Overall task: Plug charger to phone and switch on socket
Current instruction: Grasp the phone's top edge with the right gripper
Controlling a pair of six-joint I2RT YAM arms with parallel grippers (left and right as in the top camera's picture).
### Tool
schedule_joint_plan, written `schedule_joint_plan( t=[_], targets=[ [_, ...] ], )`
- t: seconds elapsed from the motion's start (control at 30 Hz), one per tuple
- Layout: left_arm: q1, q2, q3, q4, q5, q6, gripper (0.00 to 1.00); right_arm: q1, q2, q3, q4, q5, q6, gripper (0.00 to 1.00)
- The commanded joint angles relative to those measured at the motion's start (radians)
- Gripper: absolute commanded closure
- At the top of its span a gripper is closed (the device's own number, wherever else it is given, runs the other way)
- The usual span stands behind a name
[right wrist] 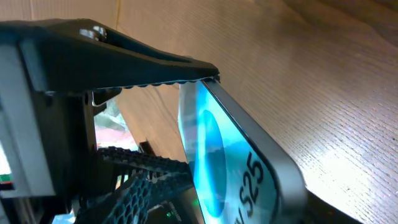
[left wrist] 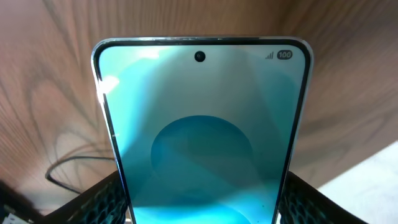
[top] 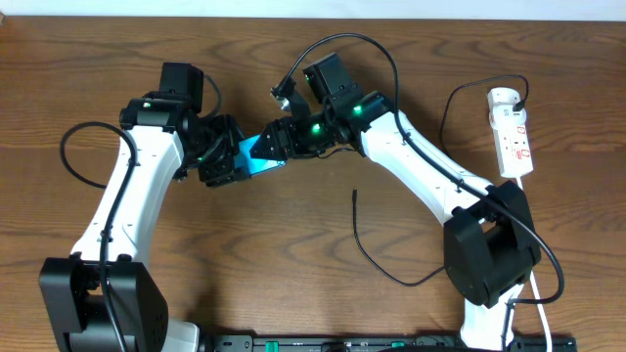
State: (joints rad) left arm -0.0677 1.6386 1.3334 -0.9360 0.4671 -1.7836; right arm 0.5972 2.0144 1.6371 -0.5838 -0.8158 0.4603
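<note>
Overhead view first: both arms meet at mid-counter [top: 293,293], with the phone [top: 260,153] lifted between the left tool [top: 223,158] and the right tool [top: 282,140]. The charger [top: 356,230] lies loose on the wood, well apart from the phone, its plug tip [top: 354,194] touching nothing. The socket [top: 512,132] sits at the far right edge, no tool near it. By my judgement neither part of the task is done: the plug is not yet in the phone and the switch is yet to be pressed, though its red marks are too small to read. A black lead leaves the strip's far end and passes under the right arm; I cannot trace whether it joins the charger.

Left wrist view: the phone stands upright off the wood, screen lit, and the left tool is clamped on its two long edges, one mesh pad [left wrist: 93,199] on each side. Its lower end is cut off.

Right wrist view: one ridged finger [right wrist: 124,59] reaches the phone's edge, with "S25" legible. The opposite finger shows at the lower left, but I cannot tell whether this tool grips anything.
</note>
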Motion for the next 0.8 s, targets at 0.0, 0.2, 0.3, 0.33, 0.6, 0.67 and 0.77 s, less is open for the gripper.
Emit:
schedule_joint_plan(
  t=[0.0,0.2,0.3,0.33,0.6,0.67,0.77],
  targets=[
    [0.0,0.006,0.01,0.011,0.081,-0.014,0.93,0.006,-0.002,0.016,0.001,-0.001,-0.004,0.44],
    [0.0,0.006,0.009,0.014,0.099,-0.013,0.93,0.007,-0.002,0.016,0.0,-0.002,-0.004,0.49],
    [0.0,0.006,0.009,0.016,0.111,-0.013,0.93,0.006,-0.002,0.016,0.002,-0.002,-0.004,0.52],
    [0.0,0.006,0.01,0.018,0.11,-0.013,0.93,0.006,-0.002,0.016,0.002,-0.002,-0.004,0.53],
    [0.006,0.006,0.01,0.018,0.109,-0.009,0.93,-0.004,-0.002,0.016,0.024,-0.003,0.018,0.63],
    [0.006,0.006,0.009,0.018,0.109,-0.009,0.93,-0.006,-0.002,0.016,0.024,-0.002,0.018,0.64],
    [0.006,0.006,0.009,0.018,0.109,-0.008,0.93,-0.006,-0.002,0.016,0.024,-0.002,0.018,0.69]
  ],
)
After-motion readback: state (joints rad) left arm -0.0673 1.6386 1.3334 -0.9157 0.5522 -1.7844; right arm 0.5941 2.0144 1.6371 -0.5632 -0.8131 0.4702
